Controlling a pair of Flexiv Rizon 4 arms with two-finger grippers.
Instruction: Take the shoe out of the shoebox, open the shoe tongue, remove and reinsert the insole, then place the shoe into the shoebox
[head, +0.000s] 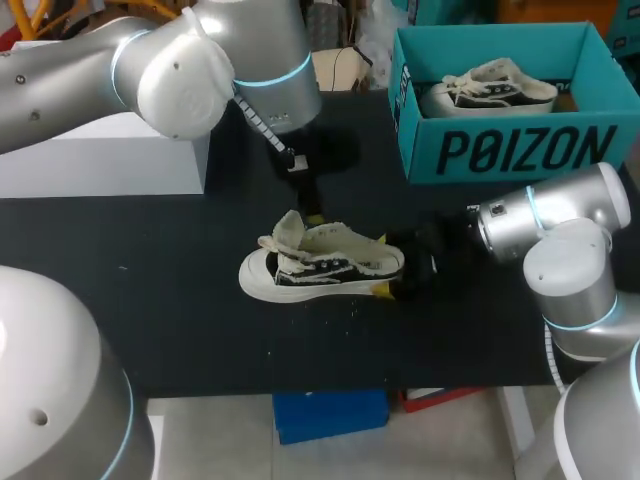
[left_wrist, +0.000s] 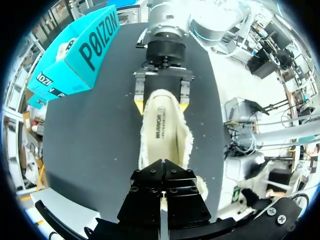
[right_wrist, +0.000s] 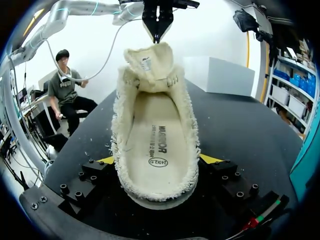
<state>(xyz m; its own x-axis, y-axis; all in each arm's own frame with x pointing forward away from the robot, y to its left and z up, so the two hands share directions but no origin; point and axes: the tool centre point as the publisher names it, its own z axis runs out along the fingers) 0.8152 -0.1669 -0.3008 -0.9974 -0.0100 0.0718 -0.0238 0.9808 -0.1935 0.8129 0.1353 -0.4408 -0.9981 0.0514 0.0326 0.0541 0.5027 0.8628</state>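
shoe (head: 320, 265) sits mid-table, heel clamped by right gripper (right_wrist: 158, 160); left gripper (right_wrist: 157, 30) has fingers together at the tongue (right_wrist: 149, 60), perhaps pinching it. hold the heel firm, peel the tongue gently toeward.

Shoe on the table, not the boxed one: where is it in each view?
Head: shoe at the middle of the table, heel in the right gripper.
Left wrist: shoe ahead of own jaws, heel farthest, in the right gripper.
Right wrist: shoe between own jaws, tongue at far end.
Shared landmark: teal shoebox, seen in all three.
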